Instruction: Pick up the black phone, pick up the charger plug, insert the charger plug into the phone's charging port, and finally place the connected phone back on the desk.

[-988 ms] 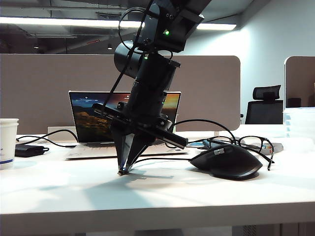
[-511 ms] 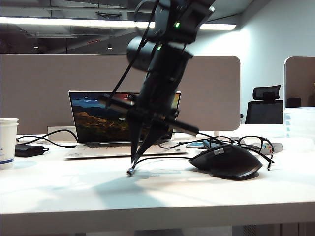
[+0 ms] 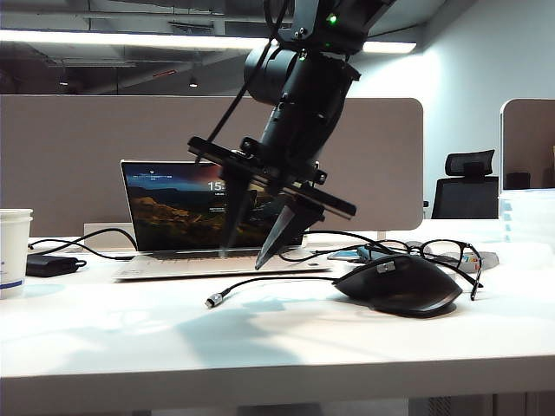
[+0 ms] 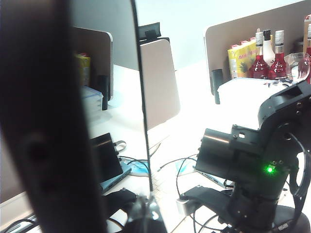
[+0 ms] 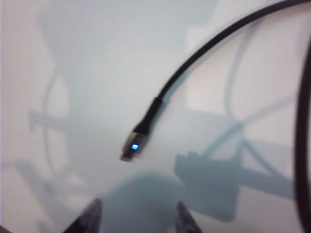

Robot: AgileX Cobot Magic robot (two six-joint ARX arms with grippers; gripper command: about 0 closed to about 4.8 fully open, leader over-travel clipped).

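With the plug (image 3: 214,301) lying loose on the tabletop (image 3: 260,347) left of the mouse (image 3: 399,284), the right gripper (image 3: 247,257) hangs above it, jaws apart and empty, the left gripper's jaws shut, so plugging in remains undone.

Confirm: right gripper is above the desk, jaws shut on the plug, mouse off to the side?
Not quite. The right gripper is above the desk, but its jaws stand open and empty; the plug lies loose on the desk below, as the exterior view shows. The mouse is off to the side.
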